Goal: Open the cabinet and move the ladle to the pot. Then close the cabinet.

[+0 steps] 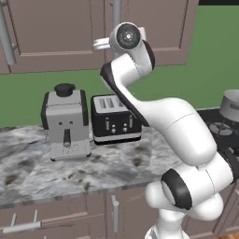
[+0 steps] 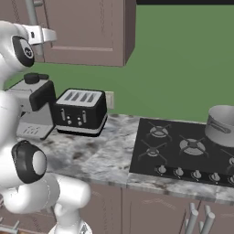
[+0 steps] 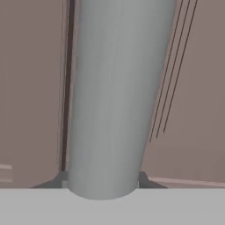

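Observation:
The mauve-brown cabinet (image 1: pixel 56 37) hangs on the wall above the counter with its doors closed. My gripper (image 3: pixel 103 180) is raised to its long silver bar handle (image 3: pixel 114 96). The two dark fingertips (image 3: pixel 145 179) press against either side of the bar. In the right base view the hand (image 2: pixel 39 33) sits at the handle (image 2: pixel 31 11) on the cabinet (image 2: pixel 91 32). The grey steel pot (image 2: pixel 221 124) stands on a back burner at the far right, also visible as the pot (image 1: pixel 231 105). The ladle is out of view.
A grey coffee machine (image 1: pixel 65 123) and a black toaster (image 1: pixel 114 119) stand on the marble counter (image 1: pixel 70 172) below the cabinet. The black stove (image 2: pixel 183 151) lies to the right. Low cabinets with short handles (image 1: pixel 114 214) run under the counter.

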Tool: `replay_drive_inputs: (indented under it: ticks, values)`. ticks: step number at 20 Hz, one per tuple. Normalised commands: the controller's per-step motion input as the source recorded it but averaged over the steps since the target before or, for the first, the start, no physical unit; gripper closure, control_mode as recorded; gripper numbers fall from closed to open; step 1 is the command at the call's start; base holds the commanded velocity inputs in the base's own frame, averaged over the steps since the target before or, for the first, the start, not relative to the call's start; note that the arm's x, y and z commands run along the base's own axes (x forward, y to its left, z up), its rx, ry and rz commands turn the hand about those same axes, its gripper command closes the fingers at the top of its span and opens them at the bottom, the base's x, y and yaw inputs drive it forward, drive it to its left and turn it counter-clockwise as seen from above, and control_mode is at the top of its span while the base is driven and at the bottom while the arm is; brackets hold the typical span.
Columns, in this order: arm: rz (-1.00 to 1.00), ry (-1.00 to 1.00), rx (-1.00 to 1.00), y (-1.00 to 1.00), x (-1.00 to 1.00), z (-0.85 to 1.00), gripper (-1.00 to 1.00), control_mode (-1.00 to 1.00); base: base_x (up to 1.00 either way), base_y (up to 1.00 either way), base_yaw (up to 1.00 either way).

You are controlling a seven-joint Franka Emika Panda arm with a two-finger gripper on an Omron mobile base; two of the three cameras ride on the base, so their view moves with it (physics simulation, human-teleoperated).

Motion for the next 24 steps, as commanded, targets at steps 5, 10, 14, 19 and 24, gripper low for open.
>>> replay_drive_inputs:
  ticks: [5, 10, 14, 19, 24]
  values:
    - [-0.11, 0.00, 0.00, -0.58, -0.34, 0.00, 1.00, -1.00, 0.00, 0.00, 0.00]
    - [-0.07, 0.00, 0.01, -0.82, -0.93, 0.00, 1.00, -1.00, 0.00, 0.00, 0.00]
    - [-0.03, 0.00, 0.04, -0.94, -1.00, 0.04, 1.00, -1.00, 0.00, 0.00, 0.00]
    - [0.00, 0.02, 0.06, -0.99, -1.00, 0.05, 1.00, -1.00, 0.00, 0.00, 0.00]
    - [0.00, 0.06, 0.10, -0.81, -0.98, 0.02, 1.00, -1.00, 0.00, 0.00, 0.00]
